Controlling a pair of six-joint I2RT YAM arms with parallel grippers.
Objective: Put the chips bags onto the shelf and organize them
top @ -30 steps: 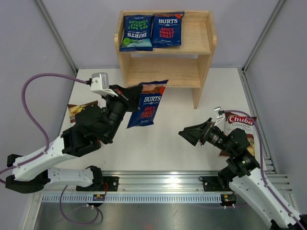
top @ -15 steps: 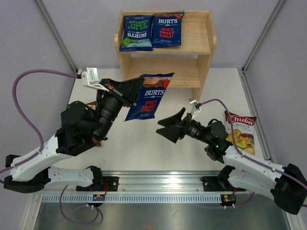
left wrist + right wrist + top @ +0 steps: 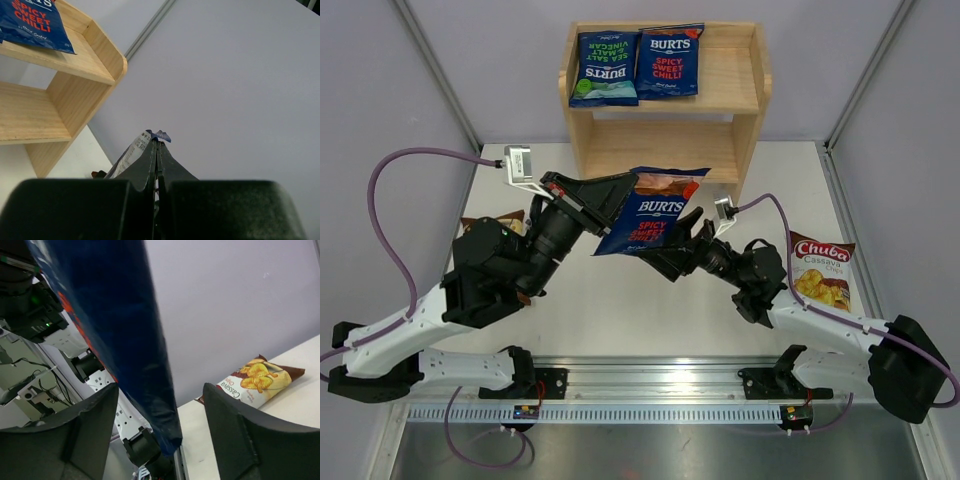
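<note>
My left gripper (image 3: 623, 193) is shut on the edge of an orange-topped dark blue BURTS bag (image 3: 655, 212) and holds it in the air in front of the wooden shelf (image 3: 745, 95). In the left wrist view the fingers (image 3: 150, 160) pinch the bag's seam (image 3: 150, 136). My right gripper (image 3: 678, 242) is open, its jaws on either side of the bag's lower end (image 3: 131, 340) and starting to close. Two BURTS bags (image 3: 605, 68) (image 3: 669, 62) lie on the top tier. One brown Chuba bag (image 3: 822, 272) lies on the table at right. Another (image 3: 483, 229) is partly hidden under my left arm.
The shelf's lower tier (image 3: 660, 150) holds nothing. Grey walls close in the table on the left, back and right. A metal rail (image 3: 660, 385) runs along the near edge. The shelf's right side panel (image 3: 75, 90) shows in the left wrist view.
My left gripper has carried the bag to the right and a little higher. My right arm has swung in from the right, and its open jaws now straddle the bag's lower end.
</note>
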